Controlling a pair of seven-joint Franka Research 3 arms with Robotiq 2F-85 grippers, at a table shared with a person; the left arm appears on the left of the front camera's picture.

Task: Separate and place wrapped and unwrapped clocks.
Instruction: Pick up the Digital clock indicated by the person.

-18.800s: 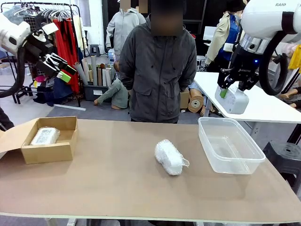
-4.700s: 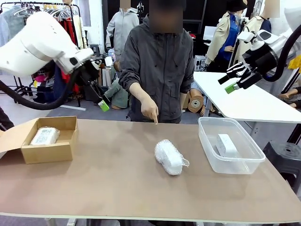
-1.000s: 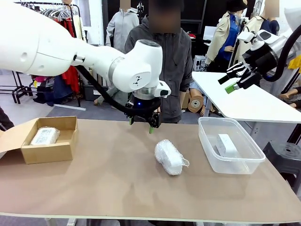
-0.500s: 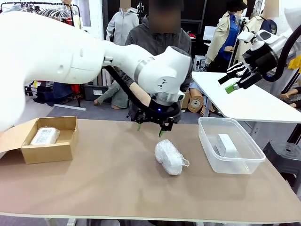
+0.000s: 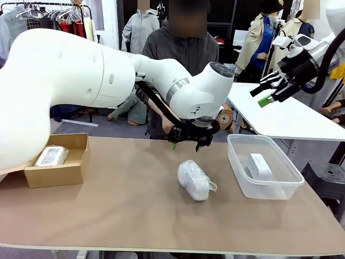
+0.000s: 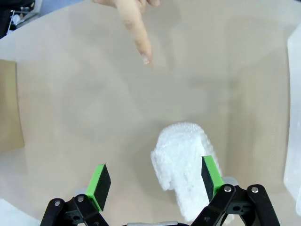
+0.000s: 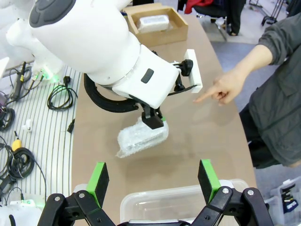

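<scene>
Mid-table: bubble-wrapped clock (image 5: 195, 179) lies loose on the tabletop (image 5: 135, 210), between cardboard box and plastic tub, touching neither.
Left gripper (image 5: 186, 145): hangs above and slightly behind the bundle, jaws wide apart, nothing between them. Wrist view puts the bundle near one pad (image 6: 210, 175), so it looks off-centre for a straight-down grasp.
Right gripper (image 5: 265, 90): parked high at the right over the side table, jaws apart, empty, clear of the left arm's reach.
Cardboard box (image 5: 56, 174): holds 1 wrapped clock (image 5: 52, 156), so likely the wrapped bin.
Plastic tub (image 5: 262, 186): holds the bare white clock (image 5: 259, 165), likely the unwrapped bin.
Person's hand (image 7: 220, 89): index finger points at the table beyond the bundle, probably cueing the pick.
Status guess: 2 of 3 sorted.
</scene>
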